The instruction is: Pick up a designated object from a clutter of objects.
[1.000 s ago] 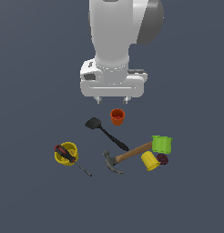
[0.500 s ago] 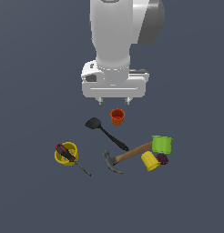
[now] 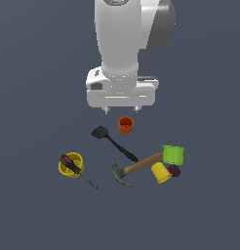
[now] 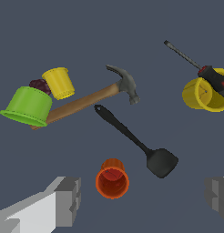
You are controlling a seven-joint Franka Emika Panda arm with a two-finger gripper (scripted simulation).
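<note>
The screwdriver (image 3: pixel 73 167) has a black-and-red handle lying across a yellow cup (image 3: pixel 71 164) at the exterior view's left, its thin shaft pointing away from the cup. In the wrist view the screwdriver (image 4: pixel 213 77) rests on that cup (image 4: pixel 202 95). My gripper (image 3: pixel 122 111) hangs open and empty above the clutter, just behind the orange cup (image 3: pixel 125 125), well apart from the screwdriver. In the wrist view my gripper (image 4: pixel 141 195) has its fingers (image 4: pixel 63 200) spread wide, with the orange cup (image 4: pixel 112 178) between them.
A black spatula (image 3: pixel 113 142) lies in the middle. A wooden-handled hammer (image 3: pixel 136 167), a green cup (image 3: pixel 173 155), a second yellow cup (image 3: pixel 161 172) and a dark purple fruit (image 3: pixel 174 170) cluster at the exterior view's right.
</note>
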